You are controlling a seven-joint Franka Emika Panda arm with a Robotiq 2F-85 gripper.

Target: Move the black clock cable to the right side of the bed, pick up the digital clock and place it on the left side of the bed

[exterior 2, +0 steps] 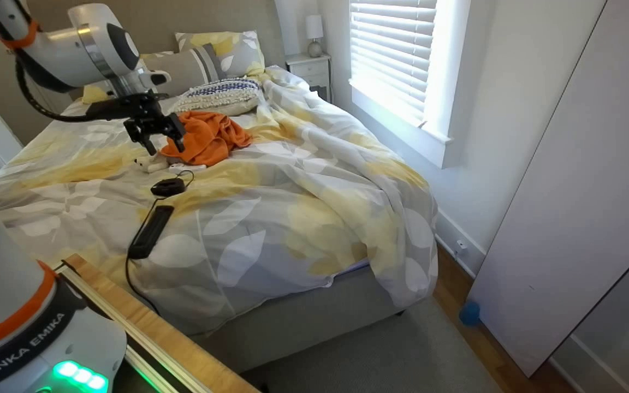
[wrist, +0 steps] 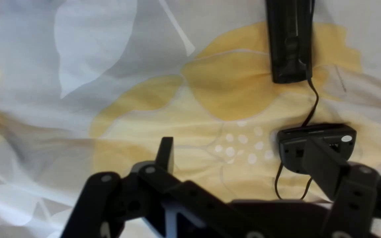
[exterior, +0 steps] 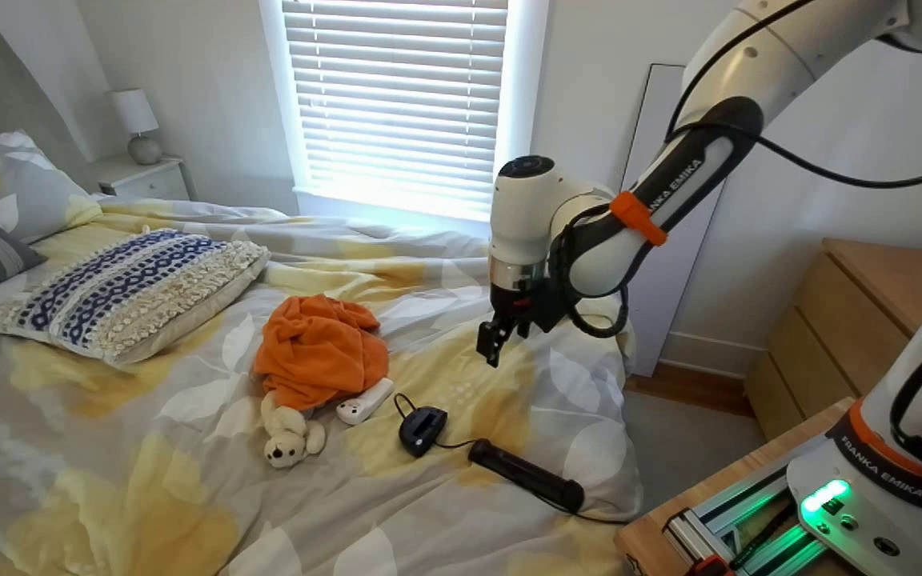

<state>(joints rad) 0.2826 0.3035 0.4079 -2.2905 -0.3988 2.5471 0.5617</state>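
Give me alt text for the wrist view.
Open, empty gripper above the bed. At right, one finger partly hides a chunky black unit; a thin cord runs between that unit and a long black bar at the top.

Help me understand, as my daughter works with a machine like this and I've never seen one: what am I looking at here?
The machine is a robot arm, and the black gripper is its hand. Two pictures are taken from outside the robot; the third is from its wrist, looking down past the gripper. On the bed lie a long black bar, a chunky black device with a thin cord, an orange cloth, a cream soft toy and pillows. The gripper is open above the bed and holds nothing.
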